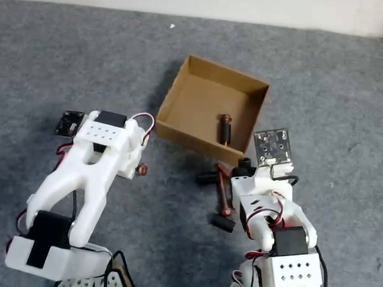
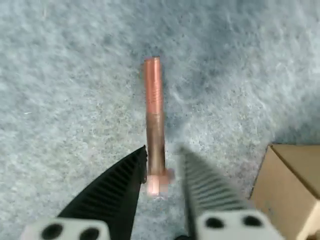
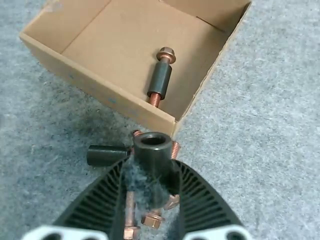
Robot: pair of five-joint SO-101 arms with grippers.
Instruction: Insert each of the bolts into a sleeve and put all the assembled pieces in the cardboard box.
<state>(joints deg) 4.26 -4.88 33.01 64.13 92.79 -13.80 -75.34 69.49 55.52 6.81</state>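
Right end effector (image 3: 151, 166) grips upright sleeve (image 3: 152, 146); assembled piece (image 3: 161, 77) in cardboard box (image 3: 100, 93).

Two desktop robot arms in white printed plastic, the left arm (image 1: 87, 176) and the right arm (image 1: 282, 251). Boxy black servo motors (image 1: 45, 235) set into the joints. Thin red, black and white cables (image 1: 144, 122) looping between segments. Flat white plates (image 1: 105, 134) dotted with rows of small round holes. A small square camera board at each wrist: dark on the left (image 1: 69, 123), pale grey on the right (image 1: 271, 146). On the left gripper (image 2: 162, 152), one black ribbed finger (image 2: 115, 185) and one light grey (image 2: 210, 190). On the right gripper (image 3: 151, 162), dark ribbed fingers (image 3: 95, 205). White gripper bases with round dark screw holes.
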